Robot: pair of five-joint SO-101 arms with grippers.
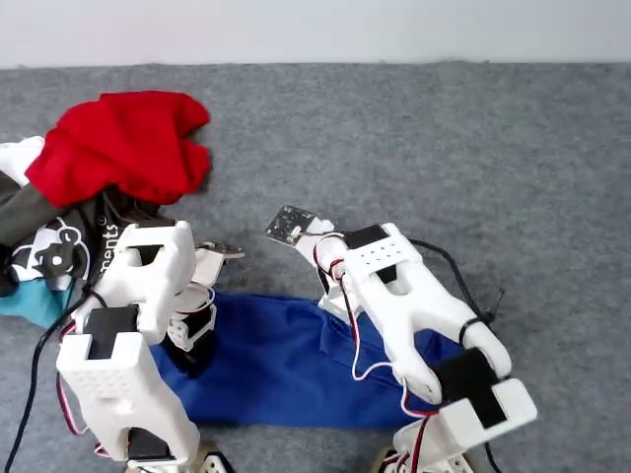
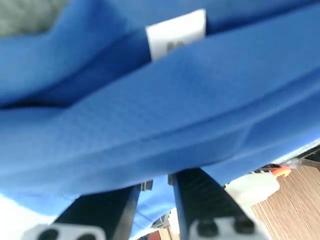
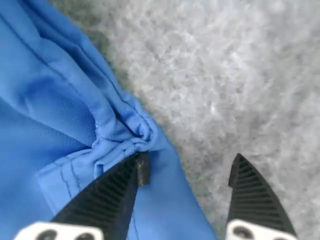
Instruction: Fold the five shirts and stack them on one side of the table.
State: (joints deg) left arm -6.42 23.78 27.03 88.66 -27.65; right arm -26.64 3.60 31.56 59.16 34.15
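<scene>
My left gripper [image 2: 157,182] is clamping the blue shirt [image 2: 160,105] for the fold, while my right gripper [image 3: 190,161] is hovering unclenched astride that shirt's hem.

A shirt [image 1: 286,365] lies spread on the table [image 1: 444,148] at the lower centre of the high view, under both arms: the left arm [image 1: 128,335] over its left end, the right arm [image 1: 414,315] over its right half. A heap of shirts [image 1: 108,168] sits at upper left, reaching the frame's left edge.
</scene>
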